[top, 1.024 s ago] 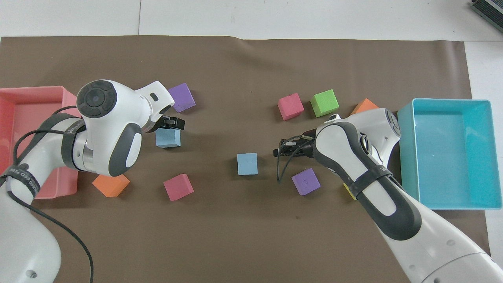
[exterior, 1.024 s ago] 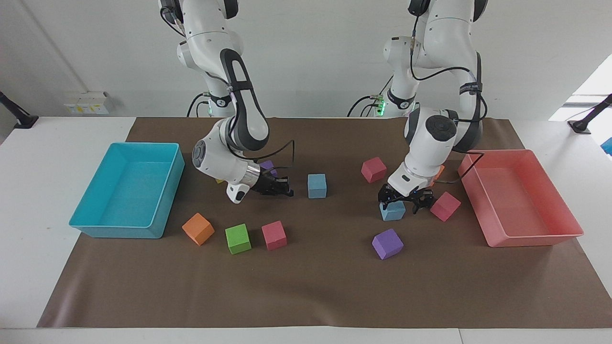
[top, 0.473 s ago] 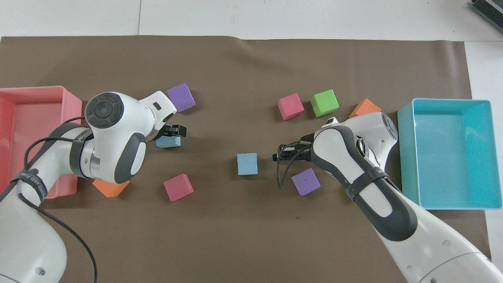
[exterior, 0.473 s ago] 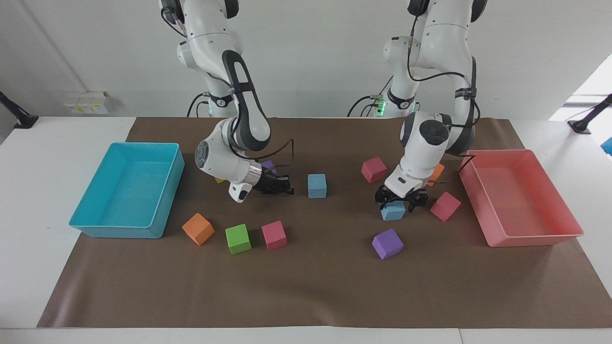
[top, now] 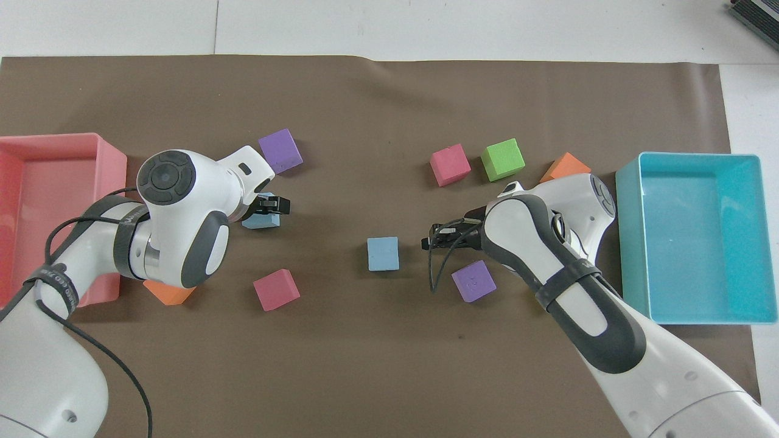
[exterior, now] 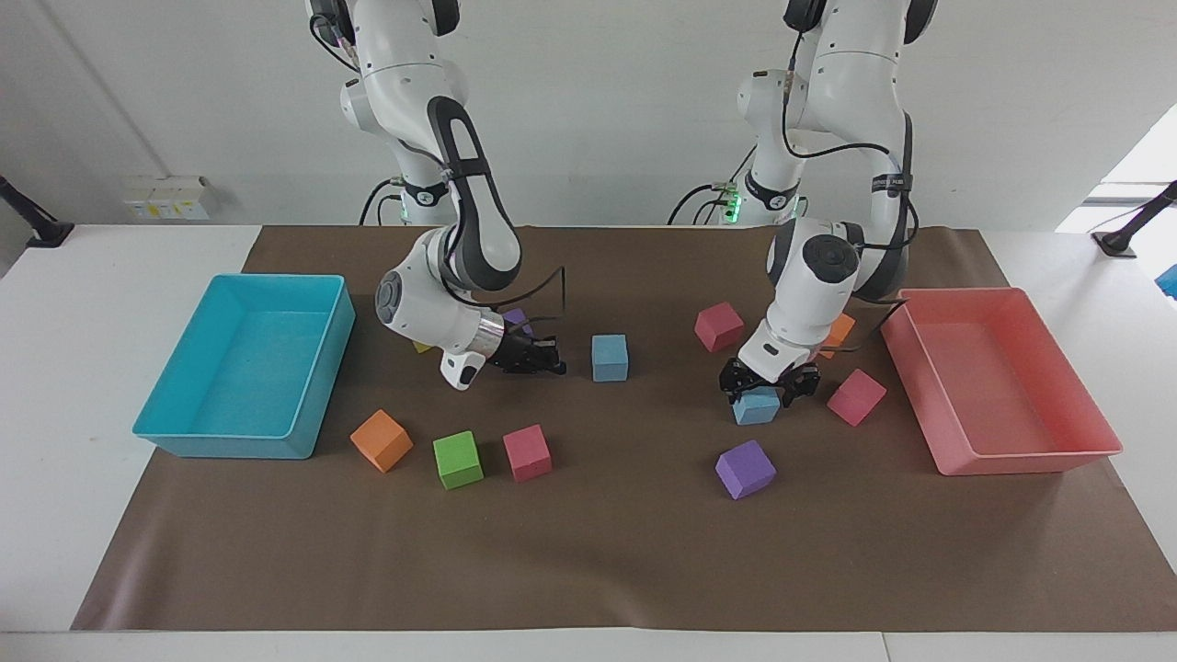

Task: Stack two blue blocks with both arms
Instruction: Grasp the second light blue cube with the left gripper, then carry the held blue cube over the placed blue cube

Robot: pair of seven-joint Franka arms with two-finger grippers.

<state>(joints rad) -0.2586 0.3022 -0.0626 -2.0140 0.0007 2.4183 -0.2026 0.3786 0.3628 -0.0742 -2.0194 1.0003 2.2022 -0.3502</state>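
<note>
One blue block [exterior: 757,407] lies on the brown mat near the pink tray, toward the left arm's end of the table. My left gripper [exterior: 761,386] hangs low over it, open, with a finger on either side of the block's top. From overhead the left gripper [top: 271,207] covers most of that block [top: 261,221]. The other blue block [exterior: 610,357] stands free at mid-table. My right gripper [exterior: 554,367] is shut and empty, low over the mat beside this block [top: 383,253], a small gap apart, on the side toward the right arm's end.
A cyan tray [exterior: 230,445] stands at the right arm's end and a pink tray [exterior: 1021,460] at the left arm's end. Scattered cubes surround the blocks: purple, purple [exterior: 745,469], pink [exterior: 856,397], pink [exterior: 718,326], pink [exterior: 527,452], green [exterior: 458,459], orange [exterior: 381,440], orange, yellow.
My left gripper has come down a little over its blue block. The right gripper has hardly moved.
</note>
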